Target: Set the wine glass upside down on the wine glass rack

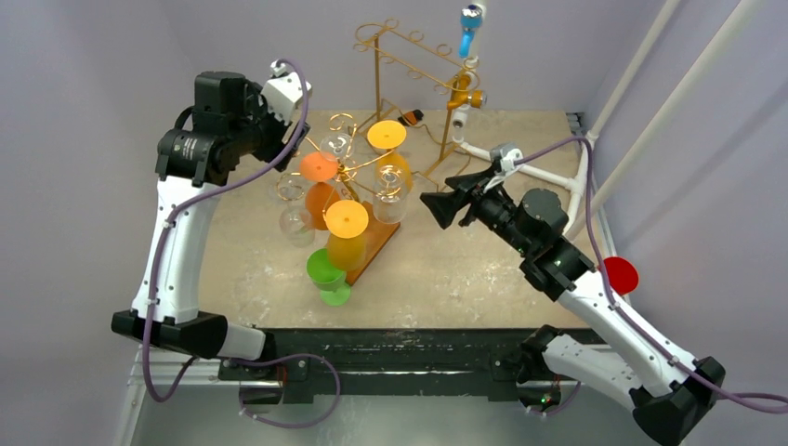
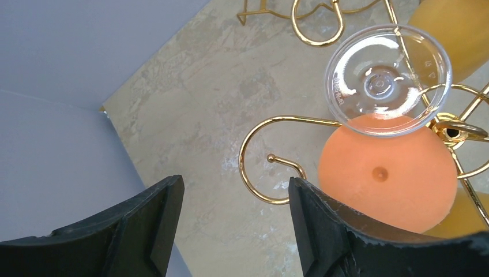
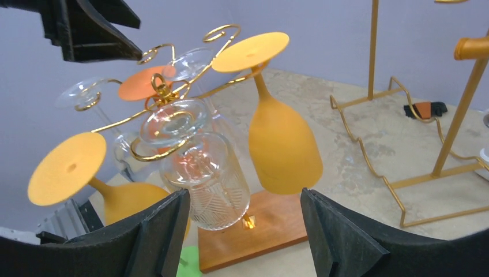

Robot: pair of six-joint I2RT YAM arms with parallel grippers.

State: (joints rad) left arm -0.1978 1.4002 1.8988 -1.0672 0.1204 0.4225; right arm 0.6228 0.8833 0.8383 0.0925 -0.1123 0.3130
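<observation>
Top view shows a gold wire wine glass rack on a brown wood base (image 1: 381, 240) in the middle of the sandy bench (image 1: 465, 269). Many glasses hang on it with their bowls down. Each flat foot sits on top of a wire curl, and that is what holds the glass up.

One green plastic wine glass (image 1: 325, 269) is not hung. It looks like it stands on its foot on the bench, just beside the near end of the wood base. I think this is the glass to hang, as it is the only one I can see plainly on the bench. It sits between the two arms, so either one could reach it. A red round thing (image 1: 620, 275) peeks out behind the right arm, and I cannot tell what it is.

The left fingers (image 2: 155, 225) are spread apart and hold nothing. They hang above the rack and look down on a clear round glass foot (image 2: 387, 78), a flat orange foot (image 2: 383, 173) and a bare gold curl (image 2: 270, 157). That bare curl looks like a free spot.

The right fingers (image 3: 337, 242) are spread too, and nothing is pinched. They face the rack from the side, near a clear ridged glass (image 3: 207, 179) and a tall yellow-orange glass (image 3: 282, 150).
</observation>
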